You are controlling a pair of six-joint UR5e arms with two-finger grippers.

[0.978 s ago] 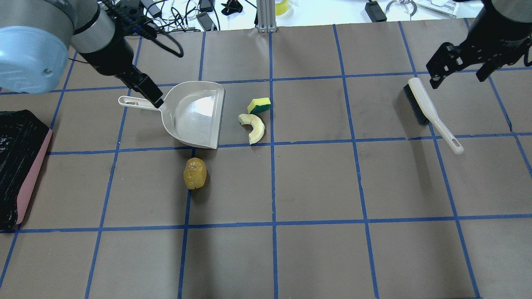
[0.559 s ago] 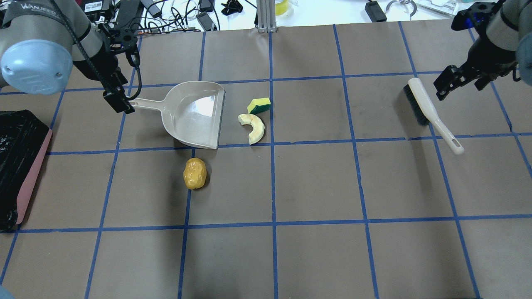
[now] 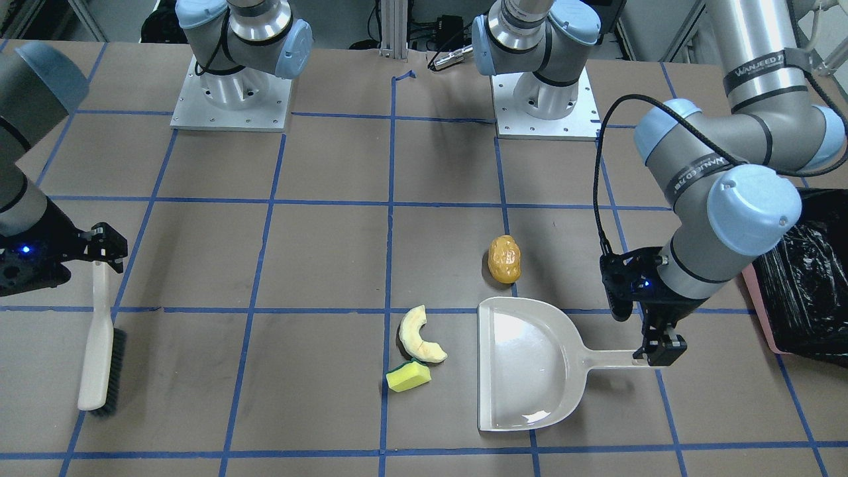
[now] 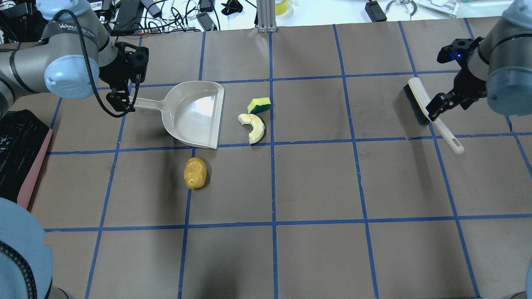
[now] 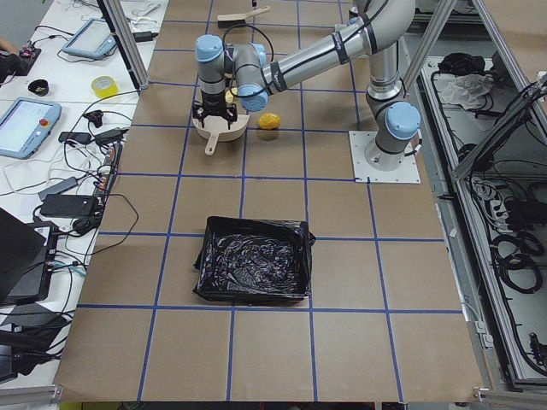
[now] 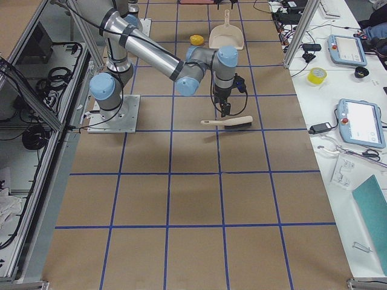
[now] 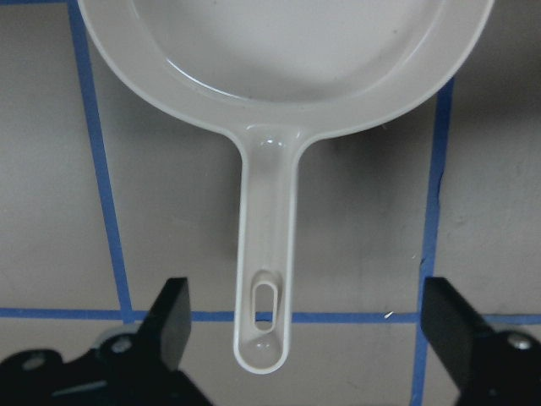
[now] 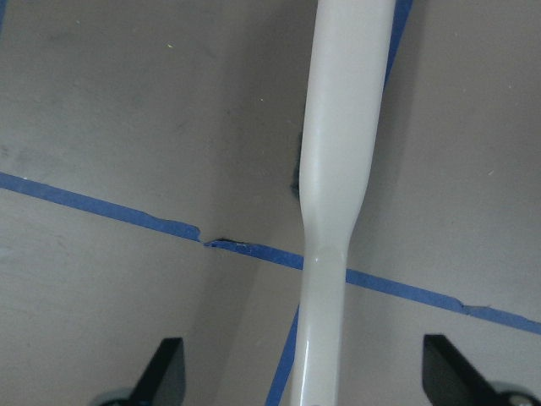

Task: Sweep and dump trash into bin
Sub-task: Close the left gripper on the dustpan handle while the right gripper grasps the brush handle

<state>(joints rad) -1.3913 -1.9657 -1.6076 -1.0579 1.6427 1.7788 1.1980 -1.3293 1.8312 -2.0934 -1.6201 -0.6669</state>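
The trash lies loose on the bench [image 4: 316, 182]. A sponge [image 4: 259, 105] and a crescent slice [image 4: 253, 128] sit just beside the mouth of the dustpan [image 4: 195, 114], and an orange lump [image 4: 195, 173] lies near its robot-side corner. All three look light and apt to roll or skid, so I'd push them with bristles, not pinch them. My left gripper [image 7: 306, 338] is still well above the stiff dustpan handle, jaws spread. My right gripper [image 8: 308, 372] is still well above the handle of the brush [image 4: 430, 114], jaws likewise spread. The bin [image 4: 31, 182] waits at the bench's left end.

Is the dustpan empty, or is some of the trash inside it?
Empty. The dustpan shows only its bare inside; the sponge block, crescent slice and orange lump all lie outside it.
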